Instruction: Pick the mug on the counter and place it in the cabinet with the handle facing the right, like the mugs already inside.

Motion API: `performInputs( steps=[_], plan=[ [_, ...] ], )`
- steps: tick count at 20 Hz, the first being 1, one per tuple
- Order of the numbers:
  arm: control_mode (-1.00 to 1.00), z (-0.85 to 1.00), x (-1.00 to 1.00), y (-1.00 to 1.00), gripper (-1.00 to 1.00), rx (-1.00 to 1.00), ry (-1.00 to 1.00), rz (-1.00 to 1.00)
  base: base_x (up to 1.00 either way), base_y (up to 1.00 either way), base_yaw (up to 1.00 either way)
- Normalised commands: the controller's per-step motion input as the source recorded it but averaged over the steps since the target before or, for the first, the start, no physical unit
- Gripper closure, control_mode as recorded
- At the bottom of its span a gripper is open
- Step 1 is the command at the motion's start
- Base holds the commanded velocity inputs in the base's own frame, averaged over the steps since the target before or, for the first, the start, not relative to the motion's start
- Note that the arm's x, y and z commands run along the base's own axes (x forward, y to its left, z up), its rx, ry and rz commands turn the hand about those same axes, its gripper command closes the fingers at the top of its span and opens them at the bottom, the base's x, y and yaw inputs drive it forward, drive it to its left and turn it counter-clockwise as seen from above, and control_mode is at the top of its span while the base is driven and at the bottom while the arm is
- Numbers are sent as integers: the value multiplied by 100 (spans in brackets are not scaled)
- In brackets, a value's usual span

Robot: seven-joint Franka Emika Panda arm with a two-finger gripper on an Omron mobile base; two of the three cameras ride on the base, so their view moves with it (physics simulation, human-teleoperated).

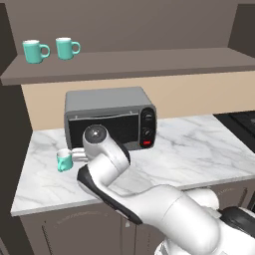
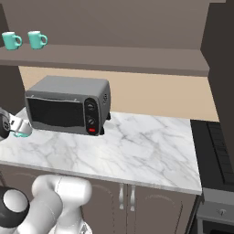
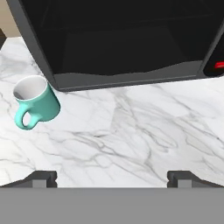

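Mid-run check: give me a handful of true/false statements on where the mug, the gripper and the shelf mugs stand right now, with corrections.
1. The mug stands upright on the counter. True.
2. The gripper is shut on the mug. False: it is open and empty, the mug off to one side in the hand view.
3. Two teal mugs sit on the cabinet shelf. True.
4. The counter mug lies inside the toaster oven. False: it stands outside, near its front corner.
5. The shelf mugs' handles point left. False: they point right in both base views.
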Motion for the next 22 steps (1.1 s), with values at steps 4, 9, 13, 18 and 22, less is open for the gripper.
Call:
performInputs(
  steps=[4, 9, 13, 18, 22],
  plan=[
    [-100, -17, 22, 40, -100, 0, 0, 0, 0, 0, 0],
    [-100, -18, 24, 38, -100, 1, 0, 0, 0, 0, 0],
    [-100, -20, 26, 38, -100, 1, 0, 0, 0, 0, 0],
    [-100, -19, 28, 37, -100, 0, 0, 0, 0, 0, 0],
    [-100, -19, 28, 35, -100, 0, 0, 0, 0, 0, 0]
  ],
)
